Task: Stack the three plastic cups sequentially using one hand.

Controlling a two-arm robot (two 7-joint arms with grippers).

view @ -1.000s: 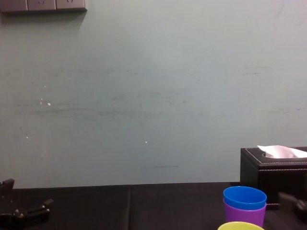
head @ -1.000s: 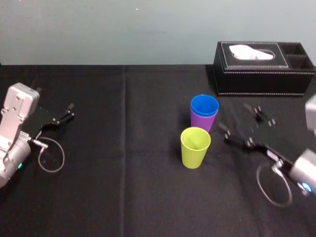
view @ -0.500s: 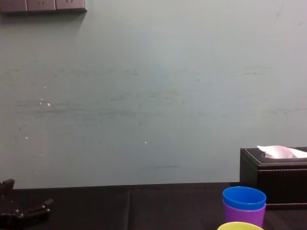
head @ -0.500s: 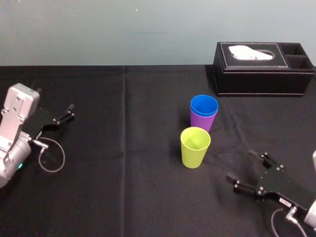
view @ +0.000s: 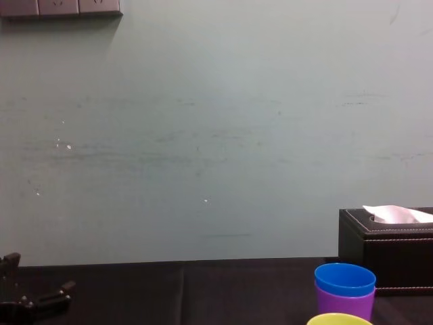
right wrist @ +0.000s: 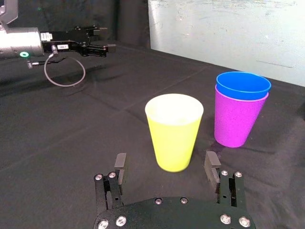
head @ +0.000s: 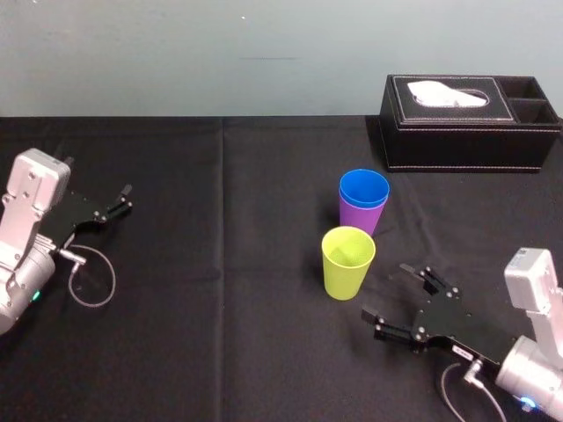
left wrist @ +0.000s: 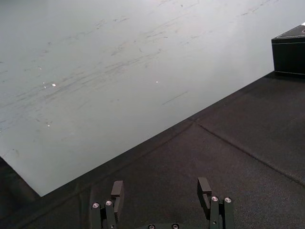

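Note:
The yellow-green cup (head: 347, 262) stands upright on the black cloth, near the middle. Just behind it to the right, the blue cup (head: 363, 188) sits nested inside the purple cup (head: 360, 215). My right gripper (head: 383, 288) lies low on the near right side of the yellow-green cup, pointing at it, open and holding nothing. In the right wrist view the yellow-green cup (right wrist: 174, 131) stands just beyond the spread fingertips of the right gripper (right wrist: 166, 164), apart from them, with the blue cup (right wrist: 243, 85) and the purple cup (right wrist: 237, 119) behind. My left gripper (head: 123, 198) rests open at the far left.
A black tissue box (head: 471, 123) stands at the back right, against the wall. A grey cable loop (head: 91, 280) hangs by the left arm. Bare black cloth (head: 229, 334) stretches between the two arms and in front of the cups.
My right gripper has swung from beside the blue-and-purple stack down toward the table's front, then in toward the yellow-green cup. It stayed open. The cups and the left arm have not moved.

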